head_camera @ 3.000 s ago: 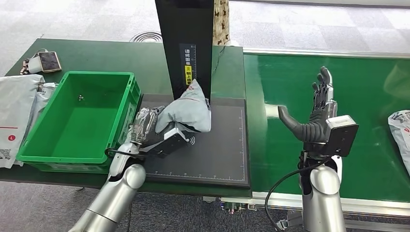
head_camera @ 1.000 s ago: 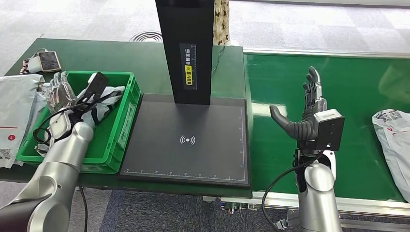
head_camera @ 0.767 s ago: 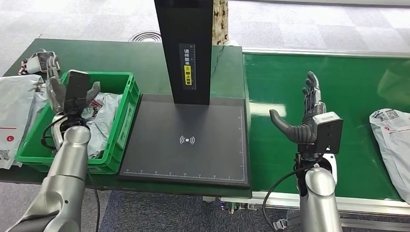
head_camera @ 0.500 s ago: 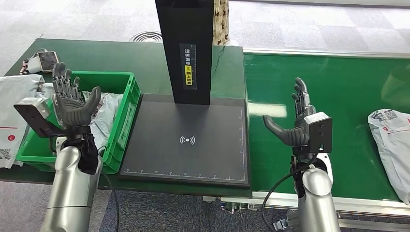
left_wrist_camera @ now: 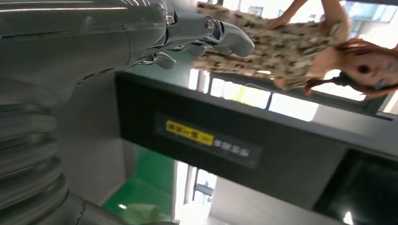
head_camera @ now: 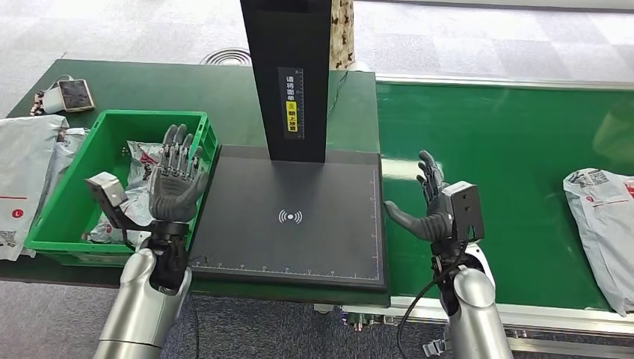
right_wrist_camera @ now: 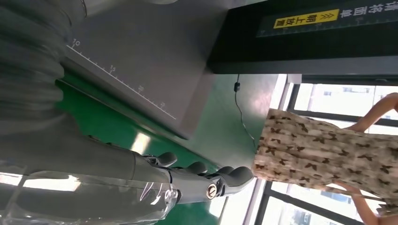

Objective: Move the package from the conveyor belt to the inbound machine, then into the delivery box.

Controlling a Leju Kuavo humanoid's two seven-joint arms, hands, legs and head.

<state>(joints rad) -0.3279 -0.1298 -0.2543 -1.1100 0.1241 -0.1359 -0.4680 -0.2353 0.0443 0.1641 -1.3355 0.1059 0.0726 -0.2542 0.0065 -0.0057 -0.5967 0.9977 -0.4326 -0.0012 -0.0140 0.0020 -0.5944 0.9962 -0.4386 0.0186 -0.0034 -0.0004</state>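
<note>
A grey package (head_camera: 137, 196) lies inside the green delivery box (head_camera: 60, 202) at the left. My left hand (head_camera: 175, 182) is open, fingers spread and raised over the box's right wall, holding nothing. The inbound machine has a black scan plate (head_camera: 295, 217) and a black upright column (head_camera: 288, 75); nothing lies on the plate. My right hand (head_camera: 428, 208) is open over the conveyor belt (head_camera: 516, 142), just right of the plate's edge. Another grey package (head_camera: 604, 228) lies on the belt at the far right. The left wrist view shows my left hand (left_wrist_camera: 141, 33) empty; my right hand (right_wrist_camera: 141, 178) is empty too.
White mailer bags (head_camera: 26, 164) lie left of the box. A phone-like device (head_camera: 75, 95) sits at the table's back left. A person in a patterned dress (right_wrist_camera: 324, 154) stands behind the machine column.
My left hand let go of the package in the box and swung back right toward the plate, open. My right hand lowered and drifted left. The package on the belt moved left.
</note>
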